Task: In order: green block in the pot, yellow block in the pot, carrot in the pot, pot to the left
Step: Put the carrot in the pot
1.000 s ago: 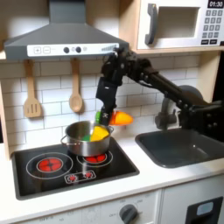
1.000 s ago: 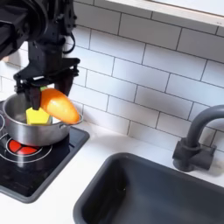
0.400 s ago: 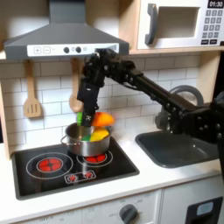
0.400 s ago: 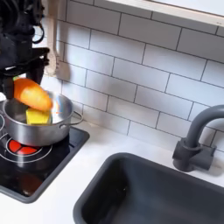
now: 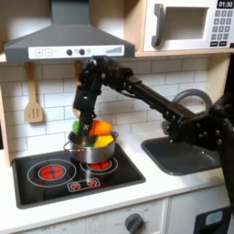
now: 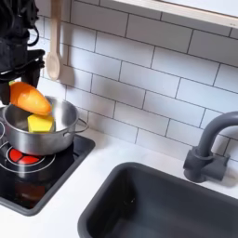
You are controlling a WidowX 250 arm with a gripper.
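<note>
We see a toy kitchen with a dark sink [image 6: 153, 200] and a grey tap [image 6: 206, 149] on the second exterior view's right, and a black stove top [image 5: 78, 172] with red rings under the pot. The long black arm [image 5: 151, 91] reaches from the first exterior view's right, up and over to the pot. The shiny pot [image 5: 91, 149] [image 6: 37, 136] sits on the stove's right ring in both exterior views. A wooden spatula and a wooden spoon hang on the white tile wall behind it. The gripper [image 5: 85, 117] [image 6: 19, 76] hangs just above the pot, and its fingers are closed around the carrot [image 5: 101, 128] [image 6: 30, 97]. The carrot is orange and is tilted over the pot's open top, partly past the rim. The yellow block [image 6: 40, 124] lies inside the pot, just under the carrot. We see a bit of green [image 5: 77, 127] by the gripper in the first exterior view, but we cannot tell if it is the green block or the carrot's leafy end.
</note>
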